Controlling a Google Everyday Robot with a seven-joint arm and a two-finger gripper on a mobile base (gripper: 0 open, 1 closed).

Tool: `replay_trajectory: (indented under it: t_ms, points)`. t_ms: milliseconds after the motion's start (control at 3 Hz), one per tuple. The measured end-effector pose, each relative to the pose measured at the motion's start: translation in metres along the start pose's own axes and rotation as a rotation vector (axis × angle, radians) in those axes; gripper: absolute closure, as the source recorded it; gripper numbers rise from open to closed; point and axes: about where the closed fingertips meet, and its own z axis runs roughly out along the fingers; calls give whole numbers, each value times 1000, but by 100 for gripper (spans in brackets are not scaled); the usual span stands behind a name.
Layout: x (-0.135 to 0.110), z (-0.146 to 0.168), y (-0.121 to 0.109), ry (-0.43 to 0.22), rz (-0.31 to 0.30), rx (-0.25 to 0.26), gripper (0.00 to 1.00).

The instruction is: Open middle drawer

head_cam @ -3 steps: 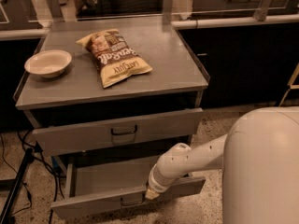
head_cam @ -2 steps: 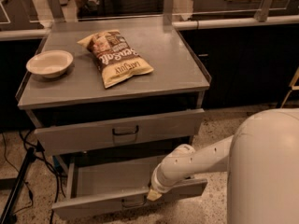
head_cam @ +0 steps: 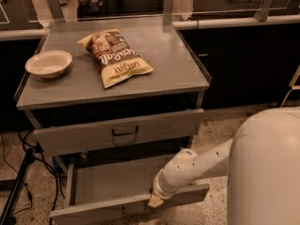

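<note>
Tool (head_cam: 155,200) sits at our 6 o'clock, touching the front edge of the middle drawer (head_cam: 108,184), which stands pulled out beneath the table (head_cam: 176,64); we cannot tell the tool's grip.

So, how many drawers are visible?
2: upper drawer under the top; middle drawer pulled out below, tool at its front. Another may be hidden lower.

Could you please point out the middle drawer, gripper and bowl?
wide grey metal middle drawer (head_cam: 112,184): camera view, tray floor.
gripper (head_cam: 155,201): camera view, tip at drawer's front.
round white bowl (head_cam: 48,61): camera view, inside.
</note>
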Motion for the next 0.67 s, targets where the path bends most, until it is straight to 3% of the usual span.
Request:
replay_trajectory:
  t_ms: [667]
  points:
    - [8, -6, -4, 1, 23, 41, 100]
